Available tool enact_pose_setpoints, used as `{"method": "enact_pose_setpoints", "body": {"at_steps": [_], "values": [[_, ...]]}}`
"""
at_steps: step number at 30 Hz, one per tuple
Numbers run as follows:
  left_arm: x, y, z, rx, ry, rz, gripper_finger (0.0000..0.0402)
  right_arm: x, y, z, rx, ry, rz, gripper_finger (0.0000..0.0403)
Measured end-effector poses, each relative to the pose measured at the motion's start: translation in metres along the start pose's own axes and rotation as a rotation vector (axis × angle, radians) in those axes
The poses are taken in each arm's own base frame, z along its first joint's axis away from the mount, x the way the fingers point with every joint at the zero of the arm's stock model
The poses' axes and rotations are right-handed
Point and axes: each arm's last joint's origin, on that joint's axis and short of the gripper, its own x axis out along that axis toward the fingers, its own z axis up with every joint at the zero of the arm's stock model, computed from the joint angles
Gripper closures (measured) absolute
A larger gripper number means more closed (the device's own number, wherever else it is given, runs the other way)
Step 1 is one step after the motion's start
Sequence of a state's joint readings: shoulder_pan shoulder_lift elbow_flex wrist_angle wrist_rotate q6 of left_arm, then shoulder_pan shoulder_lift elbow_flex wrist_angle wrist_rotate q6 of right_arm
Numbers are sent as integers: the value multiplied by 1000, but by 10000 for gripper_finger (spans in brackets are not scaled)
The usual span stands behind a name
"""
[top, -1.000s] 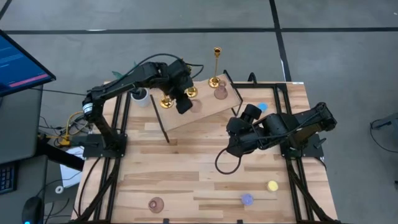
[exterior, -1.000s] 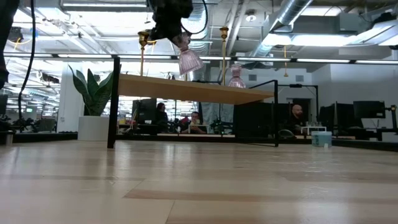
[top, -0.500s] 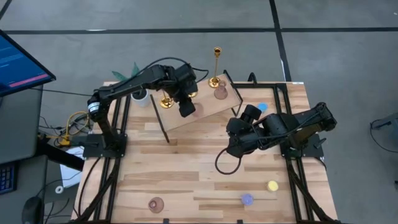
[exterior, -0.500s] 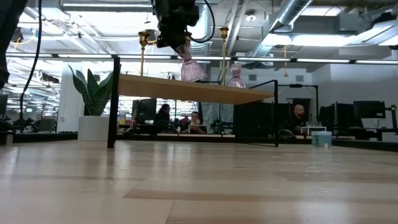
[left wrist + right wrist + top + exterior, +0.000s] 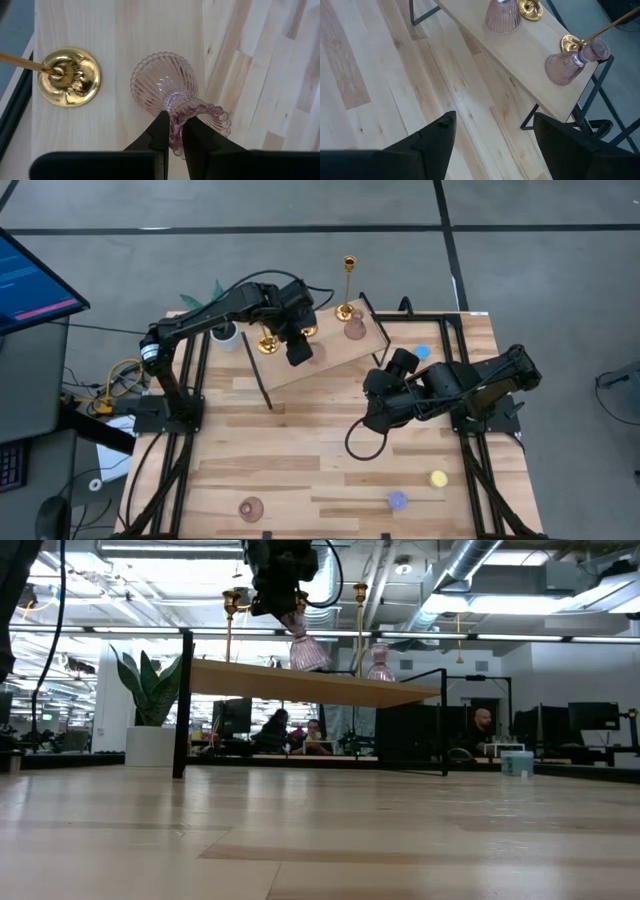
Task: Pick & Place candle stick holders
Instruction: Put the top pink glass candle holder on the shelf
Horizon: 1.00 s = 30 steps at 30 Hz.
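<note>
My left gripper [image 5: 172, 131]: pinched nearly shut on the rim of a pink holder [image 5: 167, 92], upper middle of the high view, over the raised shelf [image 5: 330, 360].
Held holder: tilted, its ribbed bulb low over the shelf board; I cannot tell whether it touches the wood.
How it handles: looks like ribbed glass, so I judge it light, stiff, slick and easy to chip. The frilled rim is a thin place to hold; a grip lower on the narrow neck would be steadier.
Next to it: a gold candlestick [image 5: 69, 76] stands just beside the bulb, its round base flat on the shelf.
Farther along the shelf: a second pink holder [image 5: 502, 17] and another gold base [image 5: 530, 9], near each other.
Tall candlestick [image 5: 347, 285]: at the shelf's far edge, top centre of the high view.
Edges: the shelf is narrow, with a drop to the table [image 5: 300, 450] on its long side, and I hold close to that edge.
Open room: the table's middle is bare wood; a third pink holder [image 5: 250, 507] sits at the lower left.
My right gripper [image 5: 492, 137]: part open, holding nothing, centre right of the high view above the table.
</note>
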State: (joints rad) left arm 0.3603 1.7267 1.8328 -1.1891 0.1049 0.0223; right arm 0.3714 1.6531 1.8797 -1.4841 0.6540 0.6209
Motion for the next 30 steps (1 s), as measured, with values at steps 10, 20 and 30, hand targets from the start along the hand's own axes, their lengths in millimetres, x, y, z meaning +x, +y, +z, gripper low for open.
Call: {"method": "enact_pose_setpoints", "body": {"at_steps": [10, 20, 30], "values": [[0, 0, 0, 7, 0, 0, 365, 0, 0, 0, -1, 2, 2, 147], [0, 0, 0, 9, -2, 26, 348, 0, 0, 0, -1, 2, 2, 147], [0, 1, 2, 29, -17, 30, 347, 0, 0, 0, 0, 0, 3, 147]]}}
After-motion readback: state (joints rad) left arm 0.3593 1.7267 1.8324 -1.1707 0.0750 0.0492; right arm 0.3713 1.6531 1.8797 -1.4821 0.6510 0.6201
